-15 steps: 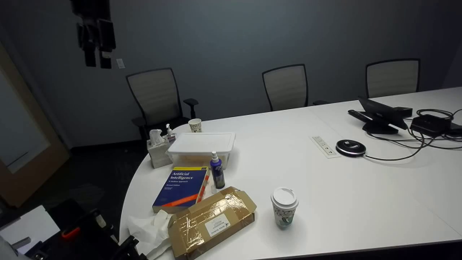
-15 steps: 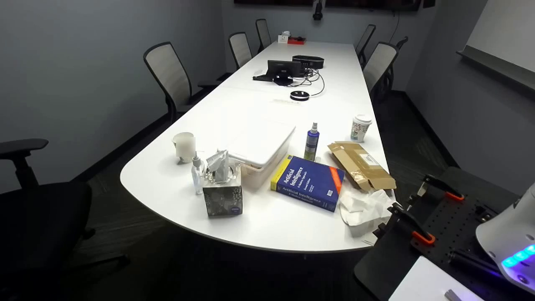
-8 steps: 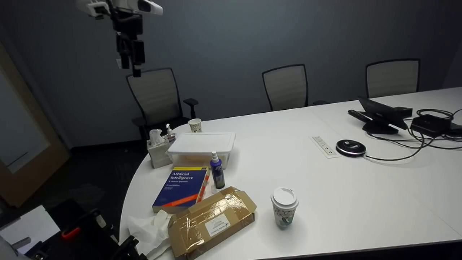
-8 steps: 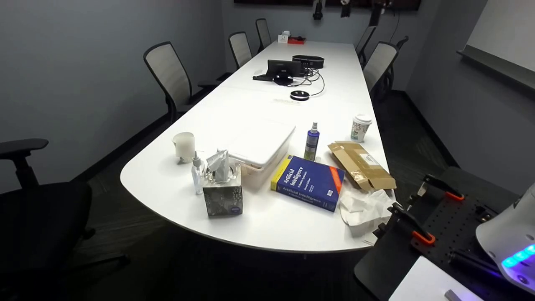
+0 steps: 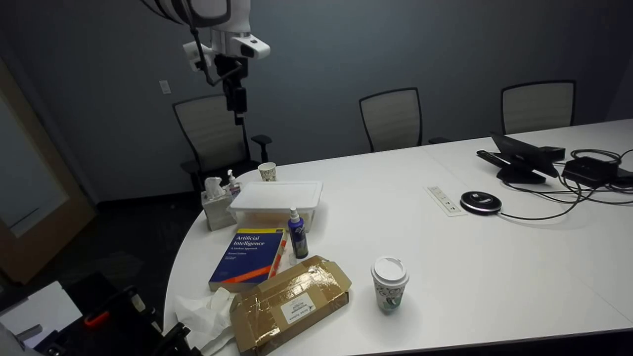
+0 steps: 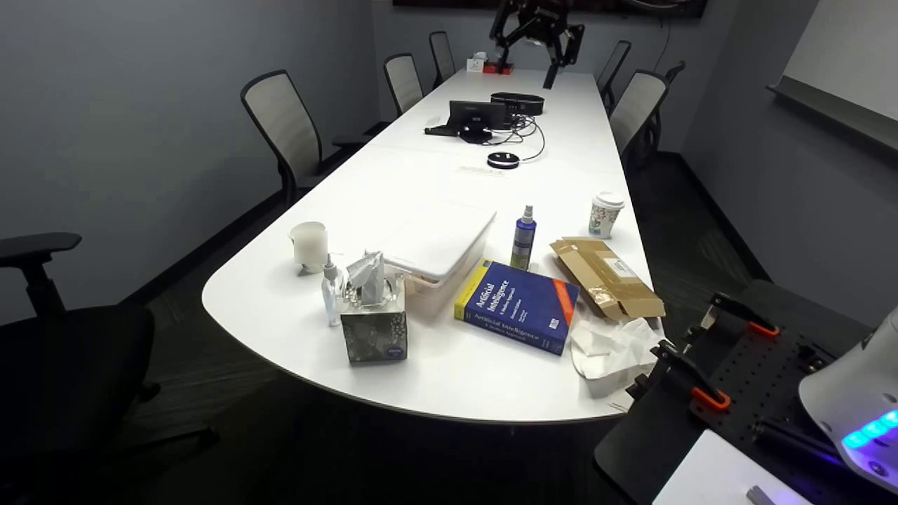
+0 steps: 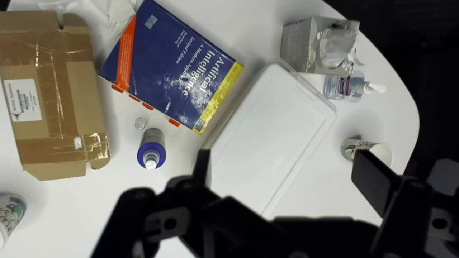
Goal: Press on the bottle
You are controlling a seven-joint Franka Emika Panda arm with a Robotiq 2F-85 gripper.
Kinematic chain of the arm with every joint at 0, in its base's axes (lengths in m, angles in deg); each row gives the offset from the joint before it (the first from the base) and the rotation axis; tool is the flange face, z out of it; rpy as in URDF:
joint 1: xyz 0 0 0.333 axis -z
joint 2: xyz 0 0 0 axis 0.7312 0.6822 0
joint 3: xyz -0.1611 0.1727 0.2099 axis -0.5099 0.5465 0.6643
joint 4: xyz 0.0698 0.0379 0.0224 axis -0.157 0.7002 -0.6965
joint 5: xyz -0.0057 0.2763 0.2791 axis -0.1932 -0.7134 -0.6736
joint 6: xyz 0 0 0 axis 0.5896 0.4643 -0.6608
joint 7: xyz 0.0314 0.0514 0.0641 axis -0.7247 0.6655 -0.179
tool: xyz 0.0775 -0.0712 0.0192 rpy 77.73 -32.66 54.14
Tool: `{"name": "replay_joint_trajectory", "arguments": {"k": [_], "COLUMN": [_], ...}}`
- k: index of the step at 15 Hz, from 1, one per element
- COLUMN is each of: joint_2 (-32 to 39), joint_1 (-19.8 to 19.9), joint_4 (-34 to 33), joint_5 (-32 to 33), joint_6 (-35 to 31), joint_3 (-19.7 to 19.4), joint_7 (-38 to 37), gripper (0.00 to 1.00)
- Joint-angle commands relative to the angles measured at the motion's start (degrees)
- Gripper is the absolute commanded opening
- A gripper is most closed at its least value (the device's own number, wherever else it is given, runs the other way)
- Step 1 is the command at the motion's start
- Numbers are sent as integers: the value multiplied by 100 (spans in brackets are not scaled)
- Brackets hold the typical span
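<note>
Bottle (image 7: pixel 152 143): upright on the table (image 5: pixel 445 277), blue-purple with a white nozzle, in sight in both exterior views and the wrist view. At twelve o'clock from there in an exterior view, high and well apart: gripper (image 6: pixel 526 74), with jaws released and spread wide. In the wrist view, frames much of the tub (image 7: pixel 269 136) between its fingers (image 7: pixel 373 181), with the bottle outside the gap, at nine o'clock.

Taking the bottle as the clock's centre in the wrist view: has the box (image 7: pixel 80 100) at ten, the book (image 7: pixel 168 68) between twelve and one, and the tub at three. At eleven, just beside the bottle's foot, has a clear item (image 7: pixel 140 123) too small to name. At two, past the book, has the tissue box (image 7: pixel 296 48); between two and three, just beside that, the sanitizer (image 7: pixel 346 87). At three, beyond the tub, has the open cup (image 7: pixel 366 145), partly hidden by a finger. At eight, has the lidded cup (image 7: pixel 12 213), cut off at the edge of the view.

In an exterior view, counting from the bottle again: has the crumpled paper (image 5: pixel 203 316) between seven and eight, and the puck (image 5: pixel 480 201) and, further off, the screen (image 5: pixel 526 153) between two and three.
</note>
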Motion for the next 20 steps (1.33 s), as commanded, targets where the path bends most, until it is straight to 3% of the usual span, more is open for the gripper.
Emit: {"name": "replay_joint_trajectory", "arguments": {"k": [1,14,16,20], "joint_2": [467,1205,1340,1539], "joint_1": [2,307,310,274], "joint_4": [-303,-194,-201,-188], "joint_5": [83,-25,20,111], "joint_6": [-307,-877,-998,-1235], "joint_3": [-59,-474,-513,-541], "joint_7": [-563,-914,-952,-1063], "gripper": [100,100,74,42]}}
